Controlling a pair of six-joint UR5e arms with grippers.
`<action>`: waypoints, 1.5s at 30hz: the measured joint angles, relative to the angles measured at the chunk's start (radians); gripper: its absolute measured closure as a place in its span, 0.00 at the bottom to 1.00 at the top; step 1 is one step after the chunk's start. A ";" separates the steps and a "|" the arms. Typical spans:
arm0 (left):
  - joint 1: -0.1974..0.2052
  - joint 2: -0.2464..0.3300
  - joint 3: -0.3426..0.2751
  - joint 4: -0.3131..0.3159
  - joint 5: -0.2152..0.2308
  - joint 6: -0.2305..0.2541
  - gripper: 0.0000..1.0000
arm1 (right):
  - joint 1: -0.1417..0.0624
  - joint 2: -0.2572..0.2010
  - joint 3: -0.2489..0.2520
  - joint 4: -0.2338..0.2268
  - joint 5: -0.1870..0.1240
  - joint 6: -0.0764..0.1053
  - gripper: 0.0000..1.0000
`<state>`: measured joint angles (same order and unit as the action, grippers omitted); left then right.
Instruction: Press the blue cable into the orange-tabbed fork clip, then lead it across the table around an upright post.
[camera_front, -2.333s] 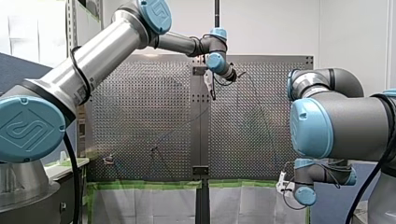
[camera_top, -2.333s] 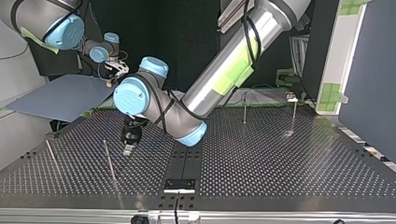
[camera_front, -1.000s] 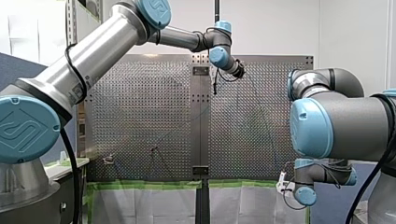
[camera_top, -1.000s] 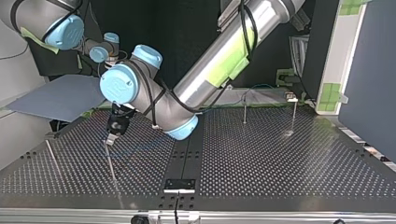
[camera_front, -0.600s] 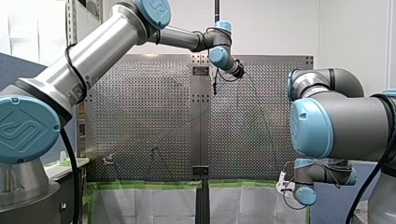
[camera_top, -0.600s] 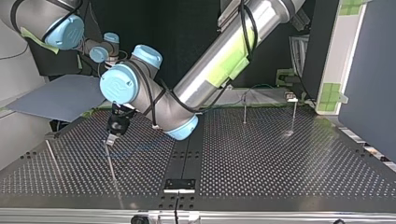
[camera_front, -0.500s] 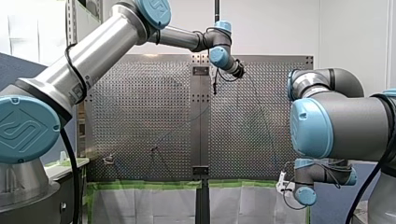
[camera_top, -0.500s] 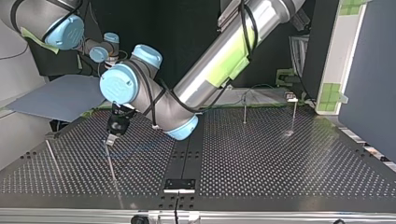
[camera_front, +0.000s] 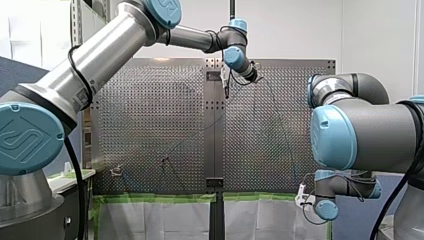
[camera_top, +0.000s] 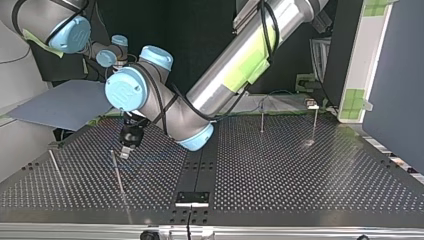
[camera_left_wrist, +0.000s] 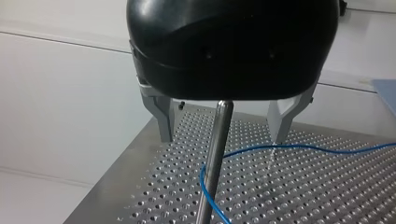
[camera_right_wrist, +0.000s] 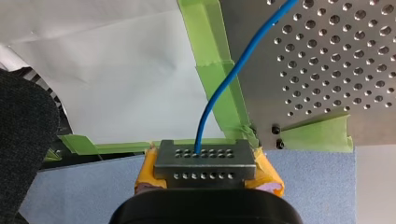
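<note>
left gripper (camera_left_wrist: 222, 138): metal fingers (camera_left_wrist: 163, 119) spread wide, nothing clamped. An upright post (camera_left_wrist: 215, 158) shows between them, its top close under the gripper body. The blue cable (camera_left_wrist: 303, 148) comes in low over the perforated table (camera_left_wrist: 327, 186) from 1 side, bends around the post's lower part and crosses in front of it. Can't tell if it actually touches.

Top view: left gripper hangs at about 9 o'clock, tip just beside the post's top, on its 3 o'clock side. A 2nd post (camera_top: 55, 167) stands nearer the 9 o'clock edge. 2 more posts (camera_top: 261, 117) are at about 3 o'clock, well apart from the gripper.

right gripper (camera_right_wrist: 204, 161): yellow pads (camera_right_wrist: 268, 175) on both sides of a grey block with holes. The cable rises from between them, passes over green tape (camera_right_wrist: 205, 42) and runs on over the table. Front view: this gripper sits off the table at about 5 o'clock.
</note>
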<state>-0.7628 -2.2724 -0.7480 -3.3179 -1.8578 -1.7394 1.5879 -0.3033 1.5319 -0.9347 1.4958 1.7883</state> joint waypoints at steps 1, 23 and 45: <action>0.000 0.000 0.000 -0.001 -0.004 0.000 0.02 | 0.000 0.000 0.000 0.000 0.000 0.000 1.00; -0.004 0.002 0.000 -0.029 -0.080 -0.005 0.02 | 0.002 0.000 0.000 0.002 -0.001 -0.001 1.00; -0.010 0.006 -0.006 -0.039 -0.081 -0.005 0.02 | 0.004 0.000 0.000 0.002 -0.006 -0.001 1.00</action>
<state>-0.7732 -2.2667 -0.7539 -3.3564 -1.9385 -1.7441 1.5919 -0.3032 1.5320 -0.9329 1.4898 1.7874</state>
